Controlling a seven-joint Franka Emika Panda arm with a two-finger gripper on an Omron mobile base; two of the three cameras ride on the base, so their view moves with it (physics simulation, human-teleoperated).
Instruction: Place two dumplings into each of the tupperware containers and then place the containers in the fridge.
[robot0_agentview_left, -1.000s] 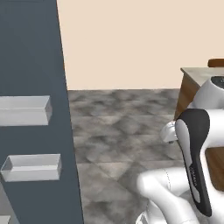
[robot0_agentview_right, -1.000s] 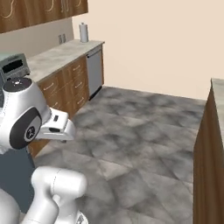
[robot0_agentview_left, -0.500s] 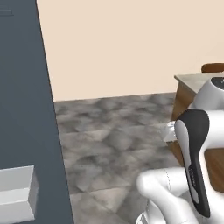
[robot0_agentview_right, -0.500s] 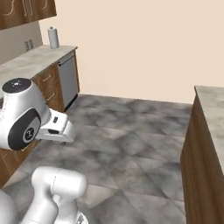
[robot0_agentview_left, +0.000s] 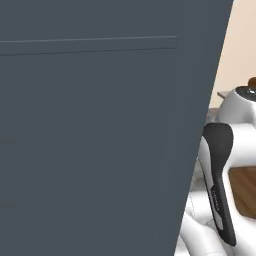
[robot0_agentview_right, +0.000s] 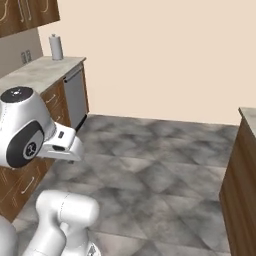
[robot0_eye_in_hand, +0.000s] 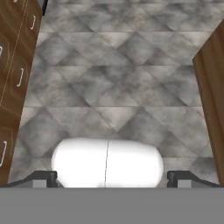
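The fridge (robot0_agentview_left: 95, 130) looms as a slate-grey slab right beside the arm in the left base view, while the gripper (robot0_eye_in_hand: 107, 177) hangs over grey floor tiles (robot0_agentview_right: 160, 165) with its jaws spread wide and nothing between them. This looks like a travelling stretch, not a placing one. No dumplings or containers are visible, so the next move calls for bringing the base round to wherever they sit.

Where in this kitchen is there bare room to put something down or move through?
The grey tiled floor lies bare between the wood cabinets along one side and the island on the other. The counter holds a paper towel roll at its far end; the rest looks bare. In the left base view, the slate fridge crowds close.
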